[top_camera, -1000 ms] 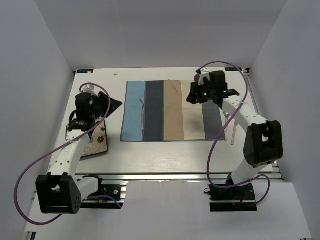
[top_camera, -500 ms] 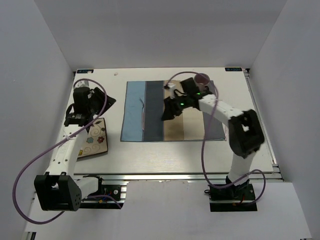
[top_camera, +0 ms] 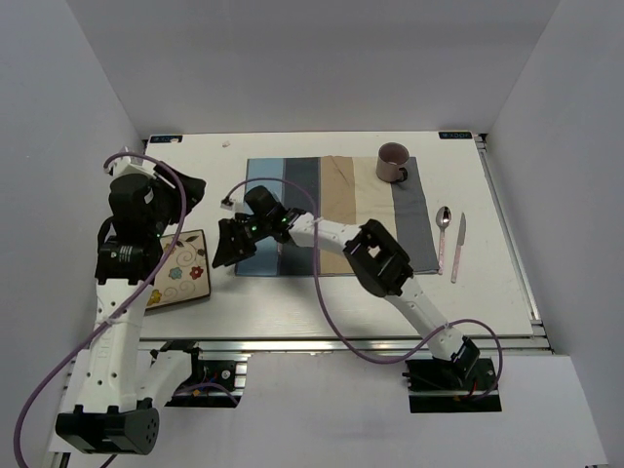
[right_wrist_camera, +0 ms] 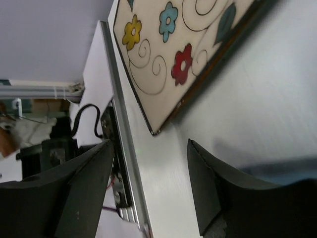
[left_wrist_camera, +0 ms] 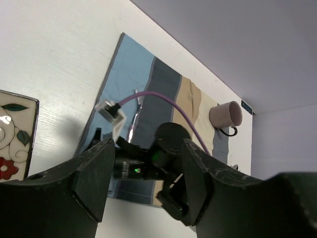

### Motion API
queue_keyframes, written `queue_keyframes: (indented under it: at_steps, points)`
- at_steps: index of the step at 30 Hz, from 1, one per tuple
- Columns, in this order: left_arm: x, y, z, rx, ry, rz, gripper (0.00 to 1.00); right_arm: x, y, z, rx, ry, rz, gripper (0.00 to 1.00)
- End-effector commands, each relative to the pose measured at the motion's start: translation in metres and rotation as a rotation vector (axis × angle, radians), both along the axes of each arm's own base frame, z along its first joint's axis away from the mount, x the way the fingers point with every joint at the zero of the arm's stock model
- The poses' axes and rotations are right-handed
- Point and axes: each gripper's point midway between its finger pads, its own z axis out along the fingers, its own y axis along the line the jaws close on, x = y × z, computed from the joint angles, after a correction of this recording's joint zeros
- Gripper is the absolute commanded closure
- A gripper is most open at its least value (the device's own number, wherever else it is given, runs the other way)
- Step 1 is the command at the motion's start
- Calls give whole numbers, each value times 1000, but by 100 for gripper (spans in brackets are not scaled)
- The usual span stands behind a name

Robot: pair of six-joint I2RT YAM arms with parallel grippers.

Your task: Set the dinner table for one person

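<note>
My right claw (top_camera: pixel 226 249) hangs spread and empty over the near-left corner of the placemat (top_camera: pixel 336 210), hiding the edge by that corner from above. Its own camera catches only a cut-off part of the flowered plate (right_wrist_camera: pixel 198 44). The left claw (left_wrist_camera: pixel 148 148) is spread too, holding nothing, above the worktop (top_camera: pixel 292 302), which lies under everything. My left arm covers one edge of the plate. A thin pale thing (left_wrist_camera: pixel 134 106) on the mat is too small to name.

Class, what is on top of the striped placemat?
A mug stands on the placemat's far right corner. The right gripper hangs over its near left edge, and whatever lies beneath it is hidden.
</note>
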Motion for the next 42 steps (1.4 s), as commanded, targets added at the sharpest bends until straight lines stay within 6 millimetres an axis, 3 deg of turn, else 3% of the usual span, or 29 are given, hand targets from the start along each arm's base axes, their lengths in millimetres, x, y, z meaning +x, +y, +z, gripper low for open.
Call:
queue_keyframes:
  at_steps: [1, 8, 11, 21, 27, 30, 31, 37, 40, 42]
  points:
    - [-13, 5, 8, 2, 17, 23, 34, 1, 33, 28, 90, 60, -57, 34]
    - [-18, 3, 14, -5, 28, 20, 33, -5, 47, -11, 24, 103, -129, 43]
    - [-20, 4, 16, -6, 31, 21, 33, -4, 48, -36, -35, 156, -197, 48]
    - [-27, 4, 16, -15, 57, 27, 33, -5, 73, -58, -65, 177, -310, 52]
    - [-29, 3, 11, -13, 75, 25, 33, -12, 74, -78, -123, 216, -358, 52]
    - [-31, 4, 11, -12, 78, 24, 32, -12, 73, -86, -141, 226, -375, 56]
    - [-31, 4, 12, -8, 77, 23, 32, -11, 72, -88, -143, 231, -386, 62]
    - [-28, 4, 16, 7, 70, 15, 32, 1, 71, -80, -104, 205, -388, 97]
    - [-26, 4, 20, 11, 58, 16, 32, 2, 70, -61, -42, 198, -353, 100]
    - [-24, 4, 25, 11, 40, 15, 32, 2, 70, -34, 36, 180, -291, 100]
